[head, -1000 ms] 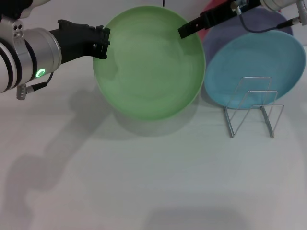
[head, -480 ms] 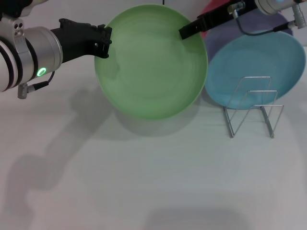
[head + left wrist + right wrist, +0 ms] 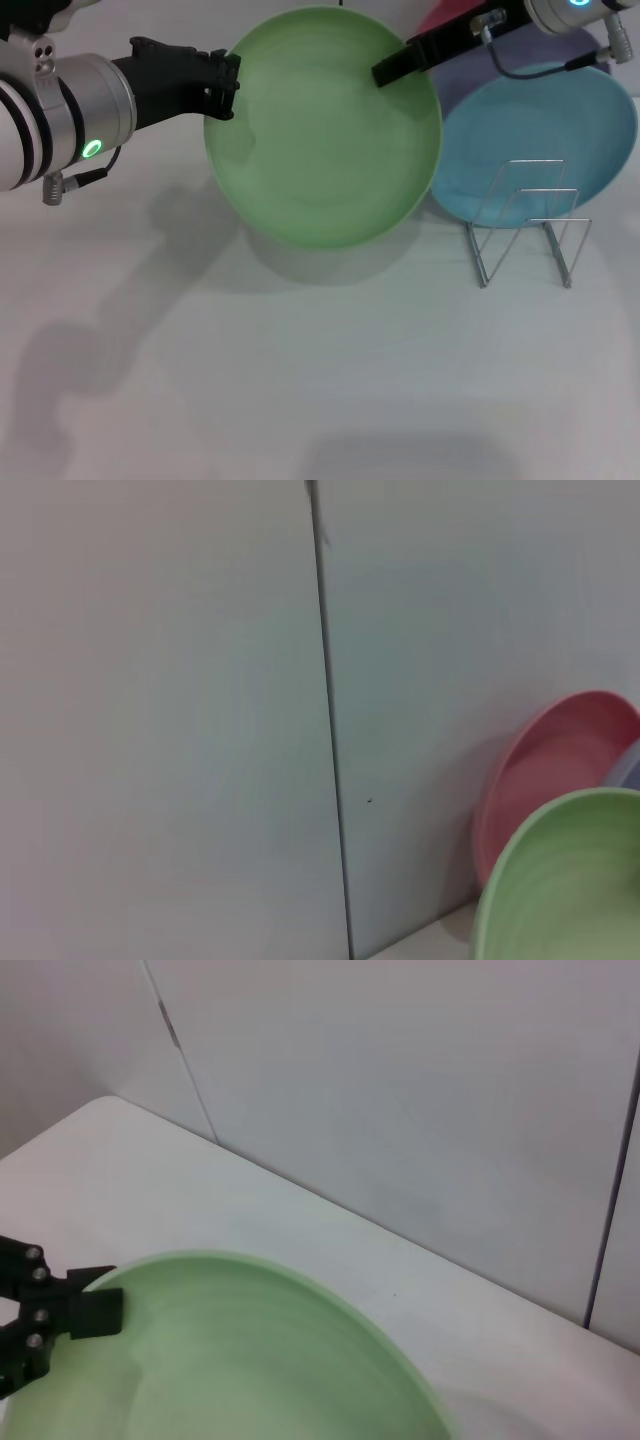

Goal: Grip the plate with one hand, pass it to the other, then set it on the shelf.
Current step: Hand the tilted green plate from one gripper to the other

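Note:
The light green plate [image 3: 325, 130] is held tilted above the white table, its face toward me. My left gripper [image 3: 222, 85], black on the silver arm with the green light, is shut on the plate's left rim. It shows in the right wrist view [image 3: 60, 1310] clamped on the rim of the plate [image 3: 220, 1360]. My right gripper [image 3: 390, 68], slim and black with a cable, reaches over the plate's upper right rim. The wire dish rack [image 3: 528, 225] stands empty to the right of the plate. The left wrist view shows the plate's edge [image 3: 570, 880].
A light blue plate [image 3: 540, 130] leans behind the rack, with a lavender plate [image 3: 590, 45] behind it. A pink plate [image 3: 555, 770] leans on the back wall. The white table [image 3: 300, 380] stretches toward me.
The green plate and my left gripper have shifted slightly to the right. The right arm has drawn in a little over the plate's upper right rim.

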Robot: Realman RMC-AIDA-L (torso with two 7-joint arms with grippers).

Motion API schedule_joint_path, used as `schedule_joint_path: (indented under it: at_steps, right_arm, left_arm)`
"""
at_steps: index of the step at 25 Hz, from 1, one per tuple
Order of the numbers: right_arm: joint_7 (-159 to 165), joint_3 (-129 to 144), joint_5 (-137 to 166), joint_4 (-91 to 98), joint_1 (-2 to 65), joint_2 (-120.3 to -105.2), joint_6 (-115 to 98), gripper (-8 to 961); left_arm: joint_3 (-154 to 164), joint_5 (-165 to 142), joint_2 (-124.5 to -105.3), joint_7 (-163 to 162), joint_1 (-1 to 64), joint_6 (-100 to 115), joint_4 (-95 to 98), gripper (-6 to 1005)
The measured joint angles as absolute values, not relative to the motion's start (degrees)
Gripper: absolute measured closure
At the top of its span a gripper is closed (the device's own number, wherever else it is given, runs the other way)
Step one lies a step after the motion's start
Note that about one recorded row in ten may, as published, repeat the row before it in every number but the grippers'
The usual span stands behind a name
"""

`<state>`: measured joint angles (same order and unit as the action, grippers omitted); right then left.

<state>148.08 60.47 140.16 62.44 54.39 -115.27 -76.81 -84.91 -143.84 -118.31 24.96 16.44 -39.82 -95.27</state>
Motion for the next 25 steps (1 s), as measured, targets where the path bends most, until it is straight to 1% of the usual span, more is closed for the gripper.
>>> schedule_joint_path:
  at_steps: [4,9,14,19,23,25]
  right_arm:
    - [147.7,60.3,140.1,62.4,54.4,-115.32,-76.9,498]
    - [147.7,60.3,140.1,62.4,54.4,-115.32,-76.8,567]
    - [146.6,60.5,139.9,62.4,54.4,-115.40,-76.7,615]
    - [142.0,59.8,137.7,63.8,53.0,-117.06,-75.4,681]
    - [139.8,59.8,134.6,64.6,51.7,-117.37,-74.9,734]
    - [139.8,60.1,134.3,65.3,51.2,-117.52,-75.2,739]
  left_arm:
    - [-85.0,-143.7,-118.30,25.0,16.4,-39.8,-95.3,956]
    - [-85.1,-143.6,-118.30,25.0,16.4,-39.8,-95.2,954]
    - [-85.1,-142.9,-118.24,25.0,16.5,-39.6,-95.1,953]
    - [-85.8,-138.0,-118.12,28.1,16.2,-38.1,-94.5,952]
    - [-85.9,-134.5,-118.12,30.3,15.3,-35.7,-94.5,951]
    - [-85.8,-134.2,-118.16,30.6,15.3,-35.7,-94.9,950]
